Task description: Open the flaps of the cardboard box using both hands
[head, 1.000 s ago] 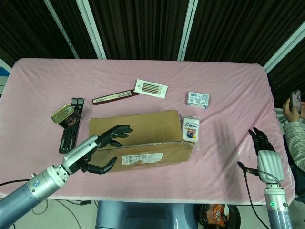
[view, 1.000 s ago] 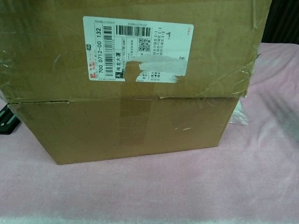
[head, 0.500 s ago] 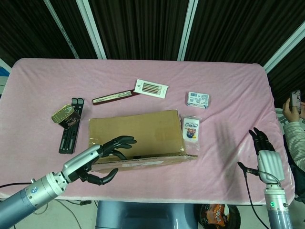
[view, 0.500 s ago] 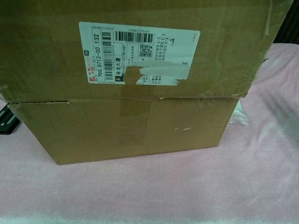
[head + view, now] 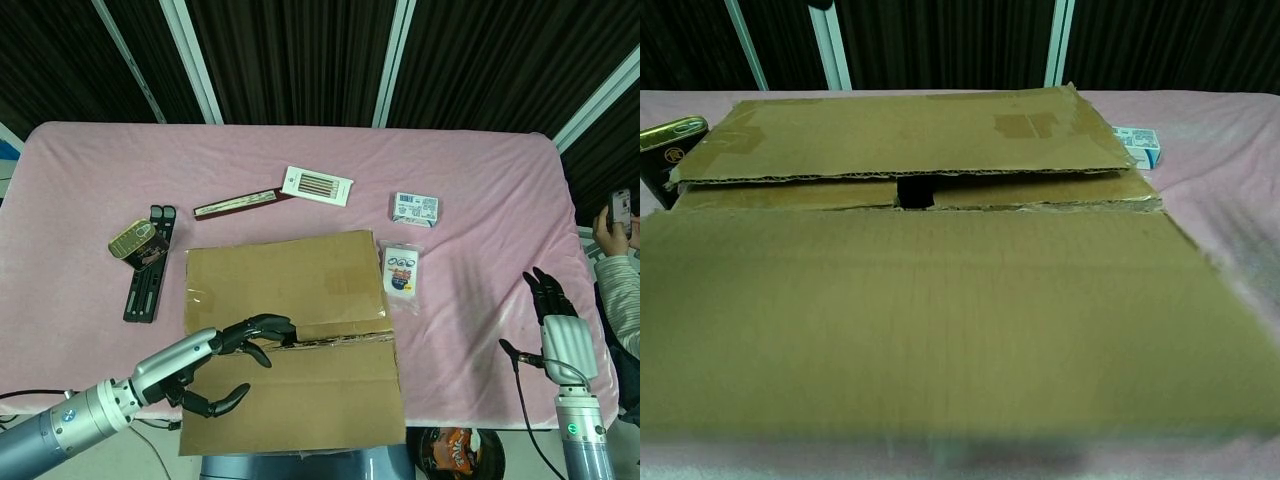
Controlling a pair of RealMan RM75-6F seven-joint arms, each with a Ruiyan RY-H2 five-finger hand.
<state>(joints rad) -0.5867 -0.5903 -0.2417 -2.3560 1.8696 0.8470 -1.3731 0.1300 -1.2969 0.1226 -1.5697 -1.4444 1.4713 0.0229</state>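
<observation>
Cardboard box (image 5: 290,340) shows no readable label; left hand (image 5: 235,362) spread, right hand (image 5: 557,318) empty.

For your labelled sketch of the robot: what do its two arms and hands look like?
Both arms are silver-grey metal tubes with ringed joints. The left hand has a silver back and black fingers. The right hand has black fingers above a pale silver palm casing, with a thin black cable beside it.

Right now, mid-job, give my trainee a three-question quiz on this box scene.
1. True or false: the near flap of the cardboard box is folded out toward the robot.
2. Which hand reaches over the box? A) left hand B) right hand
3. Fill in: the far flap lies ____ over the box.

Key: 1 true; 2 A; 3 closed
</observation>
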